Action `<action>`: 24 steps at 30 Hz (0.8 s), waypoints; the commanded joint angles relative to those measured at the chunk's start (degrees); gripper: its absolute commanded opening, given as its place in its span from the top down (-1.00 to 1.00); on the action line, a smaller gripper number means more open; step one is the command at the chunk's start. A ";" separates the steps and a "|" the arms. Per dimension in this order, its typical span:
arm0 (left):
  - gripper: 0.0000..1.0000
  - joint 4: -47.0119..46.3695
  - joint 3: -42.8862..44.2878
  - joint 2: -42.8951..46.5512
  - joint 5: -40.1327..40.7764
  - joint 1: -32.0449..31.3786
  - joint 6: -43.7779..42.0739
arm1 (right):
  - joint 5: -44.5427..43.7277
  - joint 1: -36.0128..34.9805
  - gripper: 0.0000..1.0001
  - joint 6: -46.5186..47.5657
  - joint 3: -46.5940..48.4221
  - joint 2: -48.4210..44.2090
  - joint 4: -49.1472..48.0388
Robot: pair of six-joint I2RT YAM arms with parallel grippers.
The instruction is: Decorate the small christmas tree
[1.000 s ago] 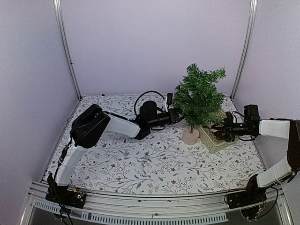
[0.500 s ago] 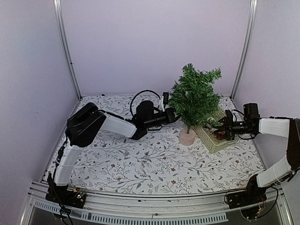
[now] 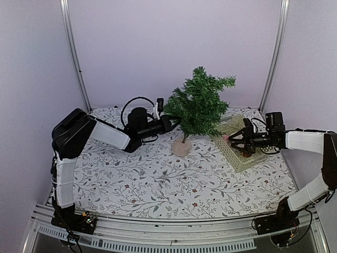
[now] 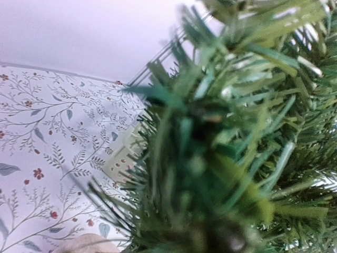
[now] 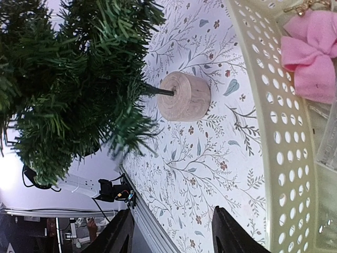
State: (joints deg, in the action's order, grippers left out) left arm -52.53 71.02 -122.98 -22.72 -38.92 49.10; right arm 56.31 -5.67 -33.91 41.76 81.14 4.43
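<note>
On the table (image 3: 158,184), the small christmas tree (image 3: 199,105) has shifted left.

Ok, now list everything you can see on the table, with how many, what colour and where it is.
small christmas tree: one, dark green with a pale round base, mid-table, left of the basket
basket: one, pale yellow-green, perforated, right side of the table
bow: one, pink, inside the basket
tablecloth: one, white with a leaf-and-flower print, covering the table
left gripper: one, black, shut on a branch at the tree's left side
right gripper: one, black, open and empty, at the basket
</note>
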 commanded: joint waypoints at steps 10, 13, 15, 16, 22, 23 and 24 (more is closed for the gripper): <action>1.00 -11.98 -16.02 12.80 -6.81 9.29 -1.63 | -1.05 -7.30 -0.08 -2.16 6.78 5.73 -5.45; 1.00 -11.94 -18.91 14.85 -7.81 10.70 -2.45 | -1.65 -9.32 -0.07 -2.21 8.51 7.31 -5.40; 1.00 -12.66 -21.21 16.06 -8.14 11.83 -2.24 | -2.01 -10.46 -0.08 -2.13 9.79 8.51 -5.39; 1.00 -12.96 -22.14 16.47 -8.27 12.42 -2.13 | -2.26 -11.07 -0.08 -2.26 10.28 9.00 -5.39; 1.00 -14.54 -25.60 17.77 -9.91 14.79 -1.45 | -3.27 -13.73 -0.08 -2.56 13.07 11.52 -5.49; 1.00 -14.79 -26.29 17.87 -9.96 15.08 -1.46 | -3.45 -14.17 -0.08 -2.56 13.55 11.85 -5.36; 1.00 -15.12 -26.67 17.86 -10.05 15.34 -1.40 | -3.61 -14.49 -0.08 -2.56 13.87 12.16 -5.27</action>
State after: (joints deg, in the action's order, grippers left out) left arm -61.45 45.69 -107.48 -30.89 -24.88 47.59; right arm 53.95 -18.76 -36.27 53.19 91.77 -0.05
